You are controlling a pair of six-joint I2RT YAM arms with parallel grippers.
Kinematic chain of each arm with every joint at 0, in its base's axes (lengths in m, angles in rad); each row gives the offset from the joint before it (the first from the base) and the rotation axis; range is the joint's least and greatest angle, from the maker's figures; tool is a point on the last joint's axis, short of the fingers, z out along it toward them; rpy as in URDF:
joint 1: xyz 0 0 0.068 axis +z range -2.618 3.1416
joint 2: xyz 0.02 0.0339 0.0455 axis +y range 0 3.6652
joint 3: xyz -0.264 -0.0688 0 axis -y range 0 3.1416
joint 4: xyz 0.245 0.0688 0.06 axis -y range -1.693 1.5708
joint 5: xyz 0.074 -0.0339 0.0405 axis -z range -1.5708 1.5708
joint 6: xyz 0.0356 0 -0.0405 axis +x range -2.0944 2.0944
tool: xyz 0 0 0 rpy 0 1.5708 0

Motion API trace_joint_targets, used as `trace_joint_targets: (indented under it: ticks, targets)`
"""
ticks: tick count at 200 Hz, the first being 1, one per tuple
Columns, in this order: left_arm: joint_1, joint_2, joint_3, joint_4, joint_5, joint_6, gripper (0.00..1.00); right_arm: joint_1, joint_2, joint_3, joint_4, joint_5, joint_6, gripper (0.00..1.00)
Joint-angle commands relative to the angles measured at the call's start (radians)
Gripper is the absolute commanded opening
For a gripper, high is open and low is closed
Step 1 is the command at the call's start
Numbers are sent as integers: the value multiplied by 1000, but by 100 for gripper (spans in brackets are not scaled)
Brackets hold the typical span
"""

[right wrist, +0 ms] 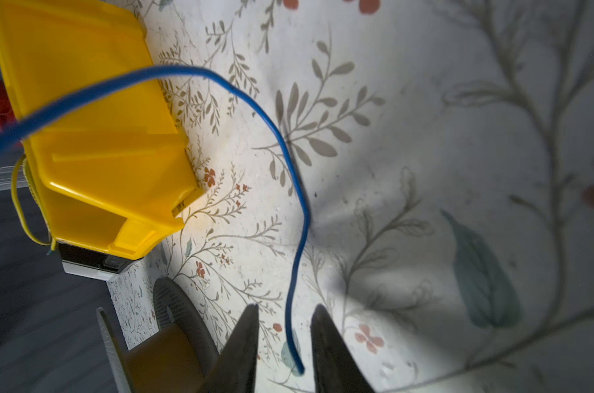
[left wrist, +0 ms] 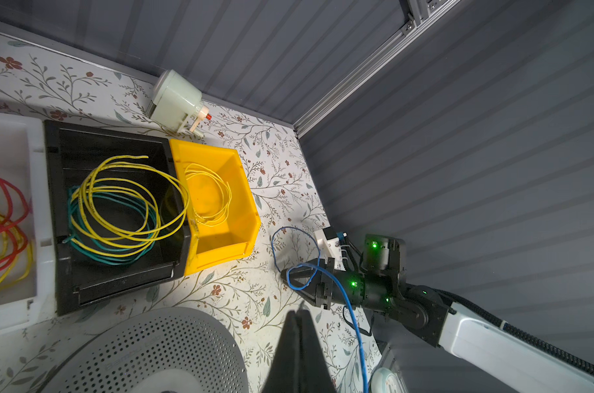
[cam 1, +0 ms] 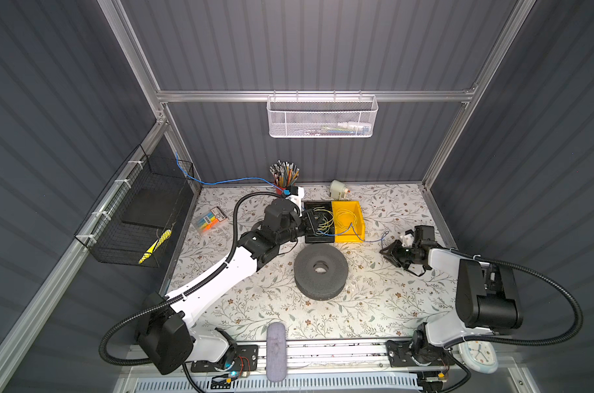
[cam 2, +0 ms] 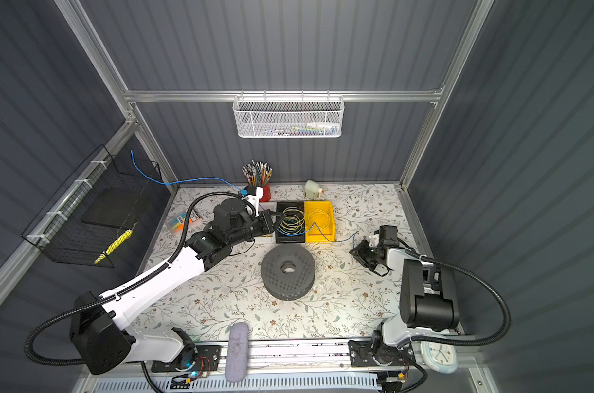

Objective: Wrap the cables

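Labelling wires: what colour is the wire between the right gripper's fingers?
Bright blue; the wire shows best in the right wrist view.

You have the yellow bin [cam 1: 346,204] on the counter [cam 1: 373,299] near the right jaws, touching the black bin [cam 1: 319,239] near the left jaws; a grey perforated disc [cam 1: 305,272] lies close to both.

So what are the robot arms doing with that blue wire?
They're tidying the long blue wire. It runs from by the wall basket, over the black bin and yellow bin, onto the table. The right gripper is open, with the wire's loose end between its jaws, not yet pinched. The left gripper is shut over the black bin; I can't tell if it's holding the wire.
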Motion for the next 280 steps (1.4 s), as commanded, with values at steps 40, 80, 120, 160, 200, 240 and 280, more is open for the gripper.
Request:
trace_joint_targets:
  ticks: [40, 80, 120, 160, 200, 240, 280]
  targets:
    - [9, -42, -19, 13, -15, 1, 0, 6, 6, 1, -2, -4, -6, 21]
    - [11, -55, -2, -20, -21, 19, 0, 5, 35, 18, -1, -12, -5, 8]
    - [12, -77, 9, -56, -37, 31, 0, 5, 45, 13, 18, -30, 5, 0]
    - [28, -86, 76, -119, -33, 62, 0, 1, -7, 20, -41, 25, -24, 0]
    - [98, -80, 248, -255, -9, 109, 0, -7, -82, 53, -159, 153, -103, 0]
    - [179, -11, 540, -435, -63, 141, 0, -9, -179, 19, -201, 365, -135, 0]
    - [310, 29, 663, -482, -94, 58, 0, -49, -223, 4, -247, 495, -203, 0]
